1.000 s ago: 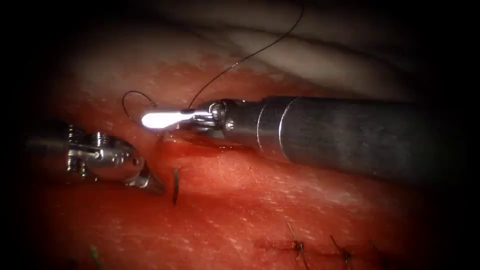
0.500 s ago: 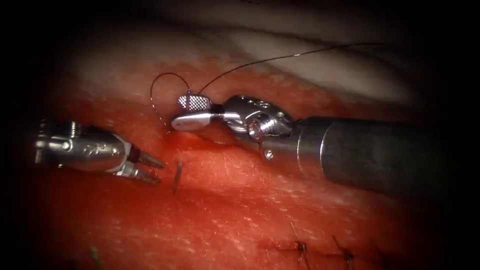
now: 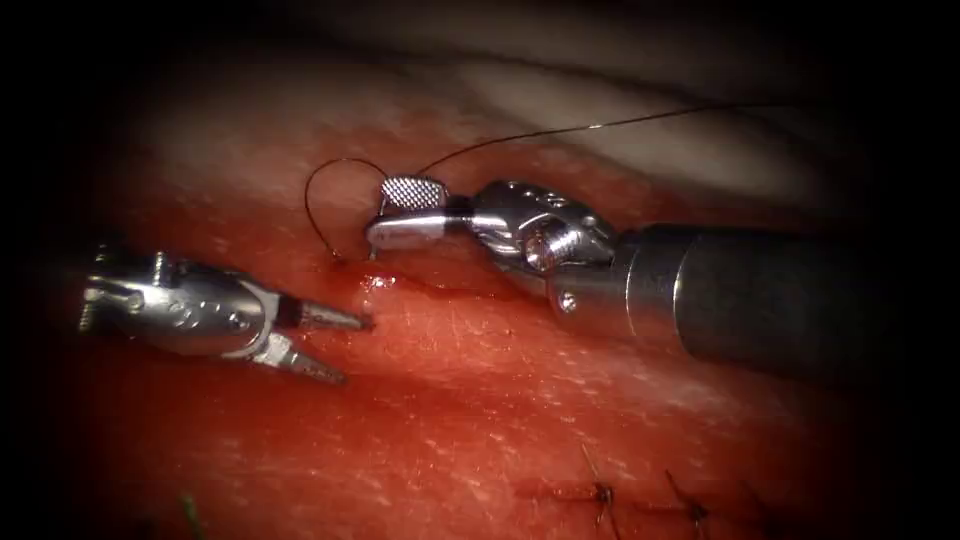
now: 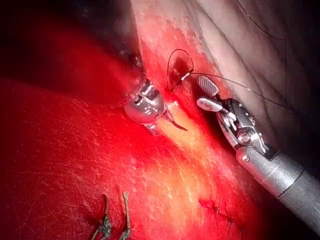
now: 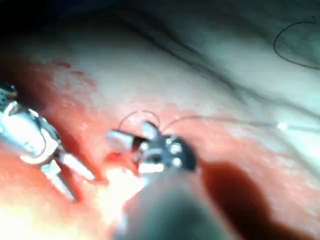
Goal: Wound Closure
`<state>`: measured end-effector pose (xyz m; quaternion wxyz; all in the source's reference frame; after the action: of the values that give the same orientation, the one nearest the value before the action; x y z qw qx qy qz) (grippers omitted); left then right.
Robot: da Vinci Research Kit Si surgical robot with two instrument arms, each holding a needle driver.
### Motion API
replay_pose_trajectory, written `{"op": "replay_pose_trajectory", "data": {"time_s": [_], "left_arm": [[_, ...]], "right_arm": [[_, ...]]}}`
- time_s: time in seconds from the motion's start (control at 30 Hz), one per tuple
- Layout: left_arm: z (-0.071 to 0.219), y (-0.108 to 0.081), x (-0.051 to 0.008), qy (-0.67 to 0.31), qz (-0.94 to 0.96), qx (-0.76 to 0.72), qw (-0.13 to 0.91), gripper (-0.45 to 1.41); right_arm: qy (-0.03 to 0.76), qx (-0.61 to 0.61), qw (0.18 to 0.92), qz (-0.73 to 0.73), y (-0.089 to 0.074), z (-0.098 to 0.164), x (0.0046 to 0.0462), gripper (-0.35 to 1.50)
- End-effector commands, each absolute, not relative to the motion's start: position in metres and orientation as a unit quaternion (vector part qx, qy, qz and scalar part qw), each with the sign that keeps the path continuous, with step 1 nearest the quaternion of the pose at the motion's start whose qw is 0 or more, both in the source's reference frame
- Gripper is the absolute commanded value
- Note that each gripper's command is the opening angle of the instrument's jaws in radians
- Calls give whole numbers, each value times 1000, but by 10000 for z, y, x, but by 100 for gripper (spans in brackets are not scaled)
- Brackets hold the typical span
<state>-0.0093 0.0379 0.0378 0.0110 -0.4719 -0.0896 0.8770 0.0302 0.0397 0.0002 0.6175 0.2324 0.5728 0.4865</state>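
Note:
My left tool (image 3: 350, 348) lies on the red tissue (image 3: 480, 420) left of the picture's middle, its jaws open and pressed to the surface with nothing seen in them. My right tool (image 3: 380, 212) comes in from the right over the cut (image 3: 440, 288), jaws open and holding nothing. A thin thread (image 3: 312, 200) loops up from the tissue just left of those jaws, passes their tips and runs off to the right (image 3: 600, 125). The needle cannot be made out. The left wrist view has the left tool (image 4: 167, 125), the right tool (image 4: 199, 90) and the thread loop (image 4: 172, 62).
Two finished stitches (image 3: 600, 492) (image 3: 690, 510) sit low on the right. Pale skin (image 3: 620, 120) rises behind the cut. Red fluid wets the tissue around both tools. Knotted thread ends (image 4: 106, 225) lie on the tissue in the left wrist view.
The right tool drew back to the right and opened its jaws. The left tool moved right, opened, and now covers the short dark piece that stood up from the tissue. The thread loop shifted right.

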Motion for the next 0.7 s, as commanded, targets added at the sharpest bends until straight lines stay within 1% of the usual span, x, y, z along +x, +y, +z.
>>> {"op": "replay_pose_trajectory", "data": {"time_s": [0.03,0.33,0.4,0.43,0.5,0.53,0.57,0.7], "left_arm": [[383,375,-98,-90,876,-473,14,45],[394,384,-101,-78,881,-466,28,45],[395,382,-107,-72,880,-468,33,42],[397,381,-109,-70,880,-469,31,35],[401,380,-114,-68,879,-470,32,1],[401,379,-115,-67,878,-473,33,-20],[402,378,-117,-77,872,-481,52,-35],[400,383,-112,-111,852,-493,134,-35]], "right_arm": [[575,232,617,485,402,4,311,130],[577,238,617,480,398,3,314,128],[577,238,617,480,398,3,314,128],[577,238,617,480,398,3,314,128],[577,238,617,480,398,3,314,128],[577,238,617,480,398,3,314,128],[577,238,617,480,398,3,314,128],[577,239,617,479,397,2,313,128]]}}
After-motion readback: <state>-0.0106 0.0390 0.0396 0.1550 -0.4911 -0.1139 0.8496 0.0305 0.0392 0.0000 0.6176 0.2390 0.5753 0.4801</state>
